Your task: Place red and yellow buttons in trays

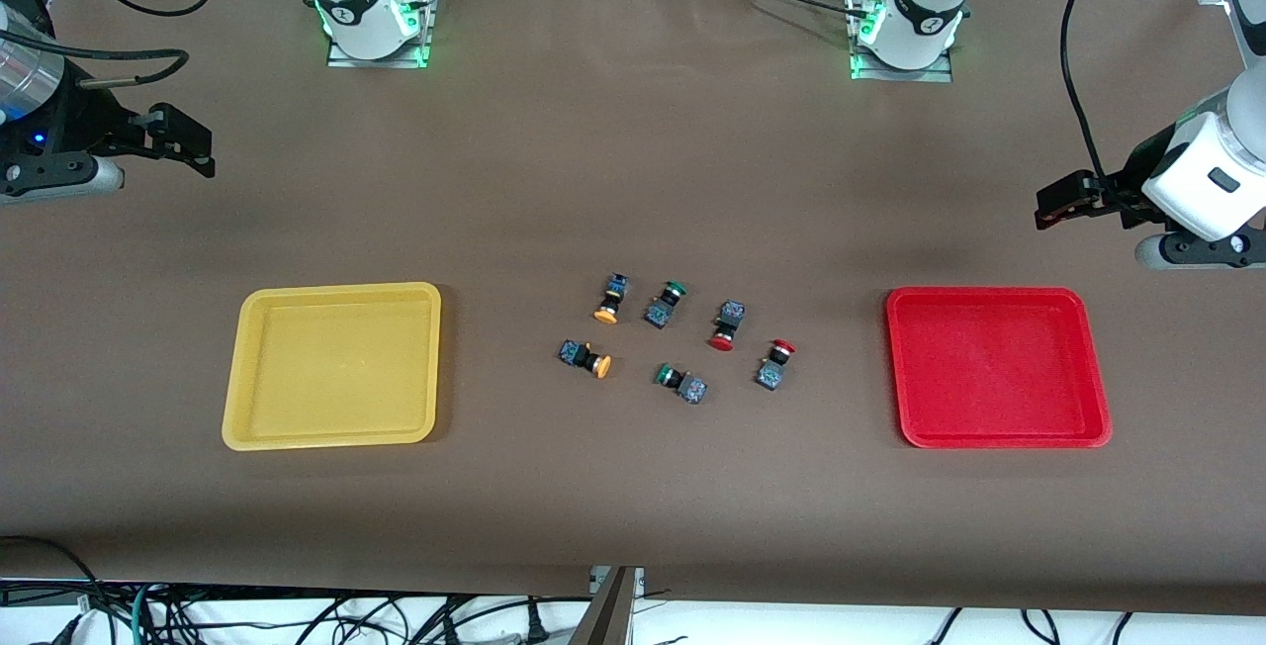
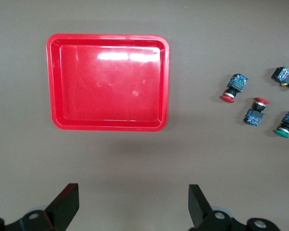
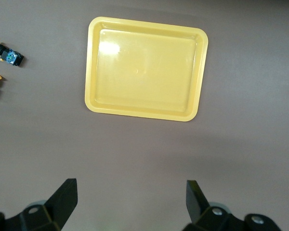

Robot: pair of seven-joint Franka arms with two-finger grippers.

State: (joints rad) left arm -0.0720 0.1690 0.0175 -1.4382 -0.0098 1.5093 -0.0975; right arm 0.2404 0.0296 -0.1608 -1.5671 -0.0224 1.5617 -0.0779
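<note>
left hand (image 2: 130, 204) released, empty, over bench near red tray (image 1: 997, 437) | right hand (image 3: 130, 204) released, near yellow tray (image 1: 331, 437) | red and yellow buttons (image 1: 723, 325) mid-bench between trays, none placed | likely light, stiff, roll-prone; grip black barrel

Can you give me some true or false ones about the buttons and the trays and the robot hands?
1. The red tray has a button in it. False: it holds nothing.
2. Six buttons lie on the table between the two trays. True.
3. The left gripper is holding a red button. False: it is open and holds nothing.
4. The yellow tray lies toward the right arm's end of the table. True.
5. The right gripper is open. True.
</note>
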